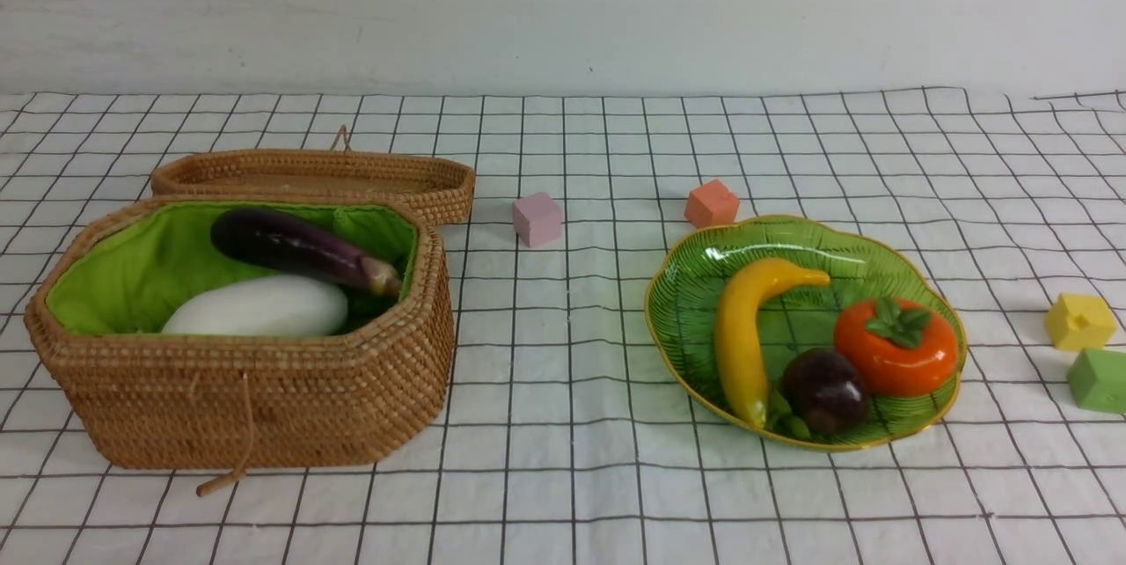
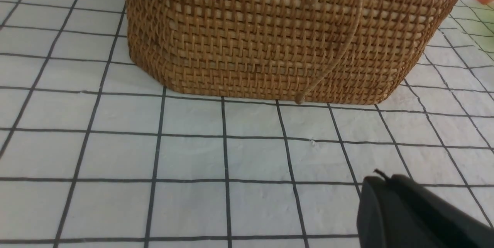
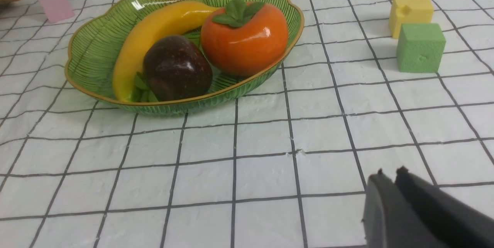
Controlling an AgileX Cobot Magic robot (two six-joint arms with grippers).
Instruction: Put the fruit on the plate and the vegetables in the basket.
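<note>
Banana [image 1: 741,341], mangosteen [image 1: 825,391] & persimmon [image 1: 895,347] on plate [image 1: 805,310]; L gripper [image 2: 386,176] closed, R gripper [image 3: 390,174] opening unclear.

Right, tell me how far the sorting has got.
Looks nearly or fully done: the yellow banana, dark-purple mangosteen and orange persimmon sit on the green glass plate; the long purple eggplant and a smooth white vegetable lie in the woven rattan basket. Nothing is in hand. No stray produce shows.
</note>
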